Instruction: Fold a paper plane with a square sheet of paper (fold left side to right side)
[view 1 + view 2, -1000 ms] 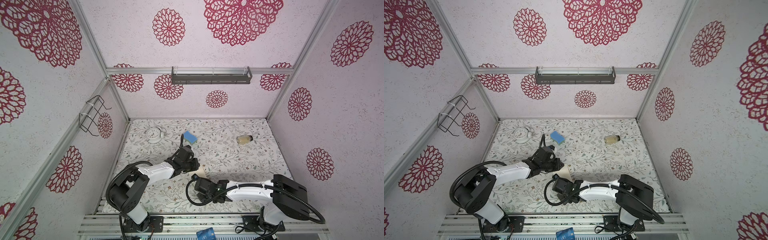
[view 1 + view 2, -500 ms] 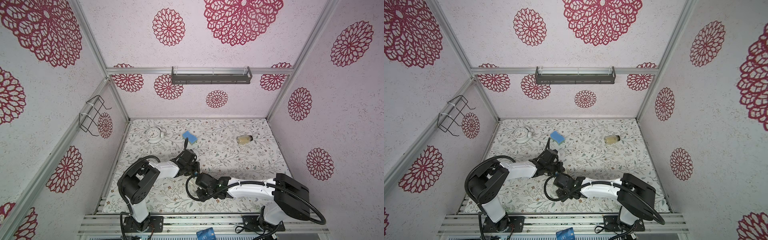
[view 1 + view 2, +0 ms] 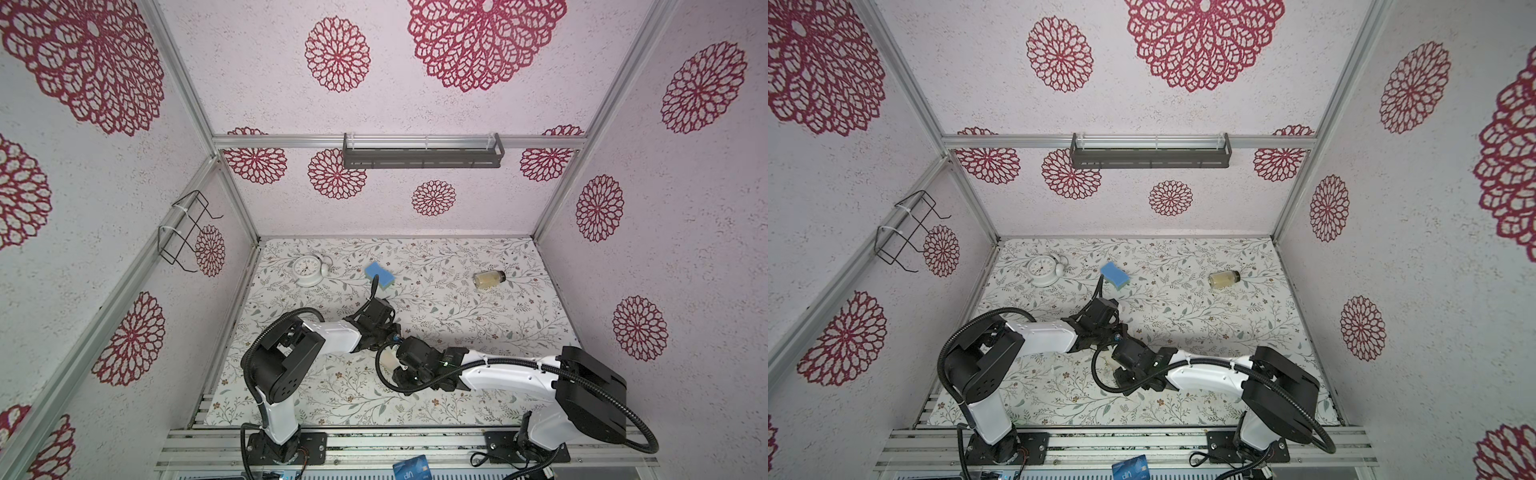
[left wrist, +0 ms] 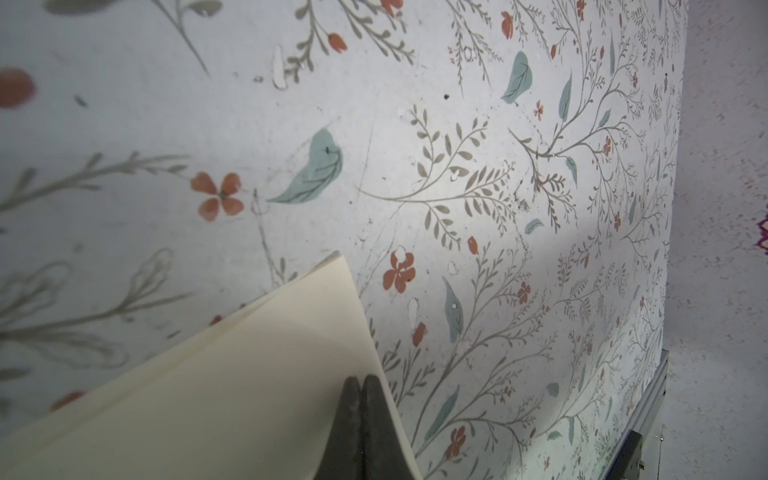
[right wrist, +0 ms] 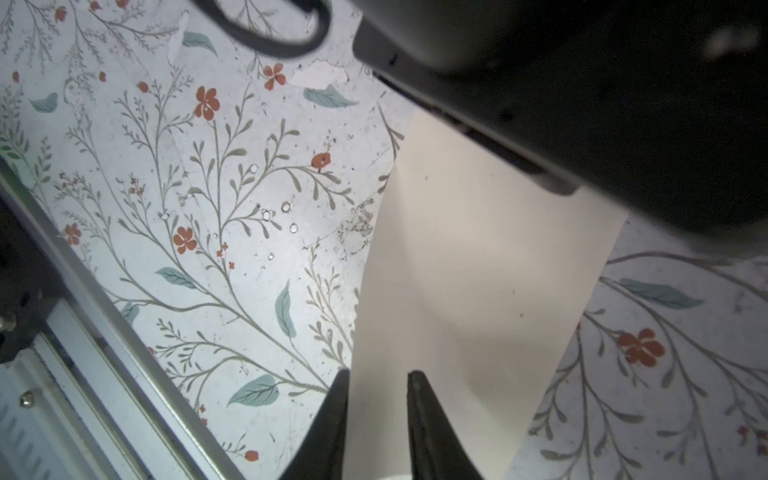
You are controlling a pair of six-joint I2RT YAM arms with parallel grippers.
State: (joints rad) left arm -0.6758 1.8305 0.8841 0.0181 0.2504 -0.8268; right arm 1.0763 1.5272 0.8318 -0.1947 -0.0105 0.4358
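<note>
The square sheet of paper is cream and lies doubled over on the floral table, its layered edges showing at one corner. In both top views the two wrists hide most of it, leaving a small cream patch. My left gripper is shut, both tips resting on top of the paper close to its edge. My right gripper is open, one fingertip at the paper's edge and the other over the paper. The two grippers meet at the table's front middle. No paper plane is in view.
A blue sponge, a white alarm clock and a small jar lie toward the back. The table's metal front rail runs close to my right gripper. A wire rack hangs on the left wall.
My right gripper has opened from shut. Both wrists have drawn together over the paper, hiding the cream corner that showed between them before.
</note>
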